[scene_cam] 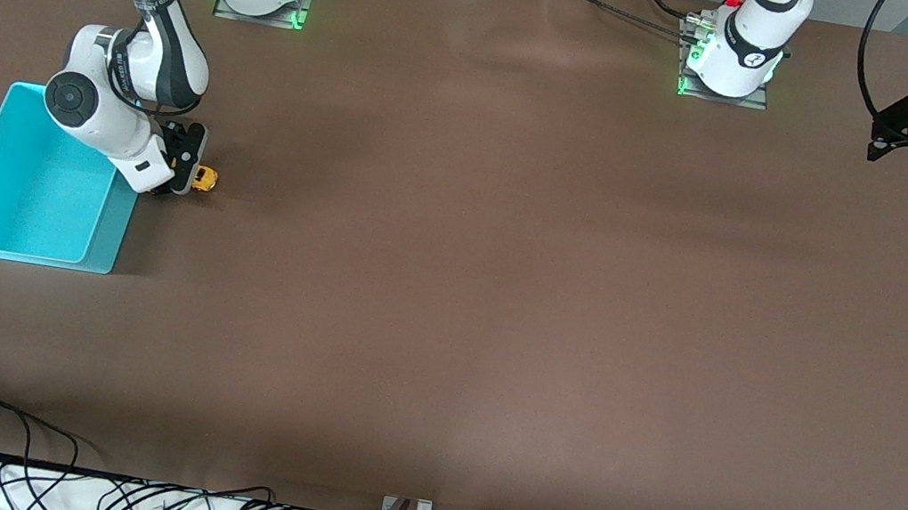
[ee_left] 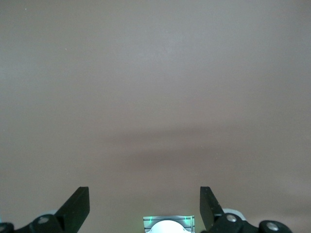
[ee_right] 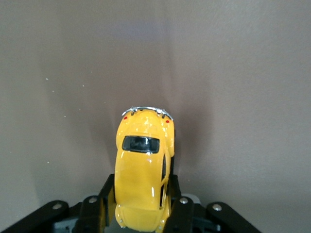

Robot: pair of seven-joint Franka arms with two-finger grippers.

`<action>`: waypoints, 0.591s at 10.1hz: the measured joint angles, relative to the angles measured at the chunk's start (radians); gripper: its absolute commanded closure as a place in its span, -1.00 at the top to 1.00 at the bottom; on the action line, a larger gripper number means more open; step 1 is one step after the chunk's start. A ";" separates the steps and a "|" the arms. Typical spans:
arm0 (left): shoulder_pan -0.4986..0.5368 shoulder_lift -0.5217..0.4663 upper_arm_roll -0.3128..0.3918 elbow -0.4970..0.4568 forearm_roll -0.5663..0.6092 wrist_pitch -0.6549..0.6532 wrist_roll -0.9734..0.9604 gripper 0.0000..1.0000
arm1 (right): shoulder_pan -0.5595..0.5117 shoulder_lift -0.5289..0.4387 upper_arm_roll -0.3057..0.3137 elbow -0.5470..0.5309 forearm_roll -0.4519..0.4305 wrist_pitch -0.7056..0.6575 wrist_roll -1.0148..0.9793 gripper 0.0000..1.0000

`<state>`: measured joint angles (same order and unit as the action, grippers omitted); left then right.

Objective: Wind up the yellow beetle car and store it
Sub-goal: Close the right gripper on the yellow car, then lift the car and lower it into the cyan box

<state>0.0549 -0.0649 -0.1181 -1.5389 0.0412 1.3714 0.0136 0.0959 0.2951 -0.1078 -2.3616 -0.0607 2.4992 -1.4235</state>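
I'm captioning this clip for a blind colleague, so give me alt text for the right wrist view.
The right gripper is shut on the yellow beetle car, one black finger against each side of its body. The car points toward the camera, its dark window and chrome bumper showing, above the plain brown table.

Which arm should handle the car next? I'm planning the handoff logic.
Right: its gripper is shut on the yellow beetle car beside the turquoise bin. The left gripper waits open over bare table.
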 measured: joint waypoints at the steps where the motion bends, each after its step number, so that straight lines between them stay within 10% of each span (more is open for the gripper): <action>1: 0.002 0.001 0.000 0.001 -0.004 0.000 0.000 1.00 | 0.001 -0.015 0.010 0.006 0.000 0.000 0.015 -1.00; 6: -0.007 0.001 -0.013 0.003 -0.005 0.000 0.000 1.00 | 0.006 -0.108 0.038 0.294 0.000 -0.387 0.091 -1.00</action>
<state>0.0484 -0.0639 -0.1313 -1.5363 0.0360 1.3713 0.0136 0.1023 0.1875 -0.0702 -2.0676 -0.0606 2.1121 -1.3323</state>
